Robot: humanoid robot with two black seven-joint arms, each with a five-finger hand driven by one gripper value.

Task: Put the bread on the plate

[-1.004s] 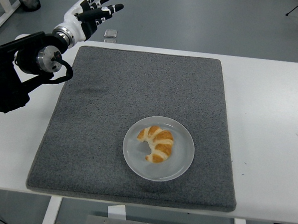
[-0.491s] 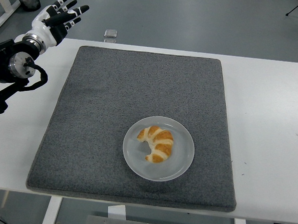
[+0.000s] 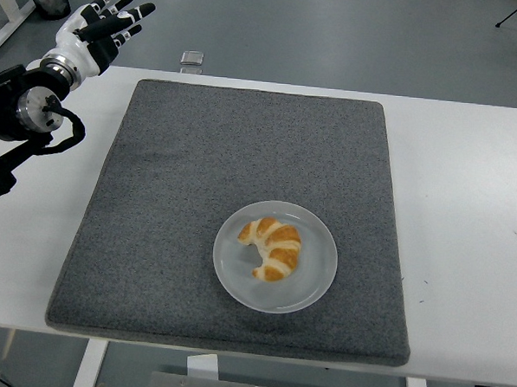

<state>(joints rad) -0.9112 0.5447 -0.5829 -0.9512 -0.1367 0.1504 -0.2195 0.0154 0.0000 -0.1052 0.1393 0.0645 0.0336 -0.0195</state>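
The bread (image 3: 271,247), a golden croissant with pale bands across it, lies on the plate (image 3: 314,283), a little left of the plate's middle, and nothing touches it. It is well apart from the left hand (image 3: 95,31), which is raised at the picture's upper left, beyond the table's (image 3: 466,213) far left corner and off the mat (image 3: 199,173) altogether. That hand's fingers (image 3: 120,13) are spread and nearly straight, pointing up and to the right, away from the croissant, and they have hold of nothing. The black left arm (image 3: 19,120) comes in from the left edge over the white table beside the mat's left side. The croissant is curved: its long axis runs roughly from upper left to lower right, bending round so that one tip points to the left and the other down towards the plate's near rim, with the hollow of the curve facing lower left and the rounded back facing upper right. The plate is pale and translucent and sits on the grey mat, in its near half, slightly right of centre. A small clear box (image 3: 192,59) lies on the floor just past the table's far edge.
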